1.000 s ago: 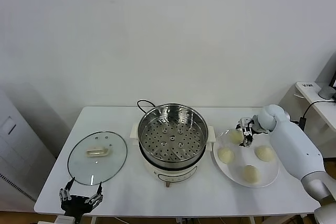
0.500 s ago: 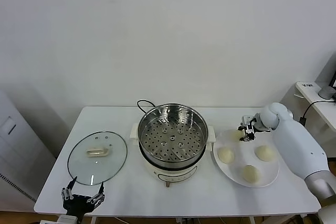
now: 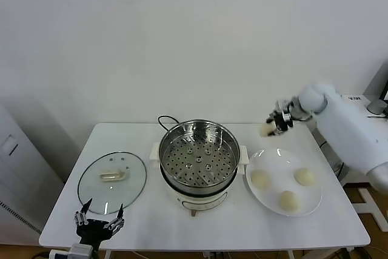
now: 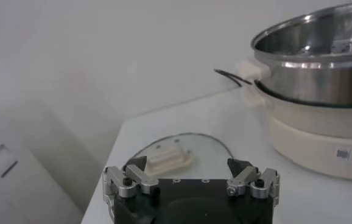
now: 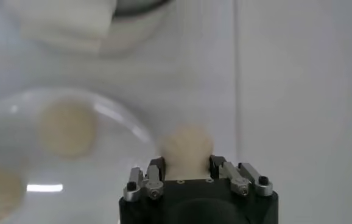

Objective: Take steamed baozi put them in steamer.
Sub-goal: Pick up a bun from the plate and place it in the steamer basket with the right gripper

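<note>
- You are looking at the right end effector (image 3: 274,124) clamping one steamed baozi (image 5: 186,148) between its two fingers; in the right wrist view the cream bun is sitting squeezed right at the fingertips.
- That bun is hanging in the air above the far edge of the white plate (image 3: 267,195), between the plate and the steamer (image 3: 198,157), apart from both.
- Three more baozi are lying on the plate: one on its near-left part (image 3: 260,178), one on its right part (image 3: 305,176), and one at its front (image 3: 289,200).
- The steamer is standing in the middle of the counter (image 3: 151,216), its perforated basket floor holding nothing, a black cord (image 3: 166,120) looping out behind it.
- The right arm is reaching in from the right, raised off the counter, with its white forearm sloping up and its wrist pointing left toward the steamer.
- The left end effector (image 3: 98,224) is idling low at the counter's front-left edge with its fingers spread wide, gripping nothing, just in front of the glass lid (image 3: 113,181).
- The glass lid is lying flat to the left of the steamer, white handle up.
- You are not getting readable writing anywhere; a small label on the steamer's white base is too small to tell.
</note>
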Motion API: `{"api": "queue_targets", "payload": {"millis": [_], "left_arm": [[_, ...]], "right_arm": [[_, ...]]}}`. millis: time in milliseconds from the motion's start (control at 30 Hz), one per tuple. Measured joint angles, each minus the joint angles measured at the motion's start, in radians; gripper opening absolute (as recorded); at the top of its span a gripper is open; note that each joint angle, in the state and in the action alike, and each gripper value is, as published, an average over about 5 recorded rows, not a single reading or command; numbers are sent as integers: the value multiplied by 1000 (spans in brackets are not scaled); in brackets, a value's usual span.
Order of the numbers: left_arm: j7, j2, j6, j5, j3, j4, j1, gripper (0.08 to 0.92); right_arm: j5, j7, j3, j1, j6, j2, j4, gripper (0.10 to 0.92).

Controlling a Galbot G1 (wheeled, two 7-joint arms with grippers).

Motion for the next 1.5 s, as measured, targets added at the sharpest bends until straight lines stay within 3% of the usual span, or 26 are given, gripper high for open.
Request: {"api": "queue_targets", "payload": {"millis": [133,333,733,1100,1500], "left_arm": [[-1,-6,0,-3,0,0,-1,823],[-1,-7,0,-7,-3,0,-3,823],[-4,-7,2,-10,-2,5,-3,823],[-4,-7,4,-11,-1,4,-4,823],[-2,-7,7,-15,4,6,-5,823]], "right_arm": [[94,-37,-104,103,102,84,-82,550],[167,-55,-236,190,308,212,-161,552],[95,-37,-387,238,675,358,-154,551],[-41,19,-404,198,804,413,-137,551],[-169,72,-368,120,833,459,-165,551]]}}
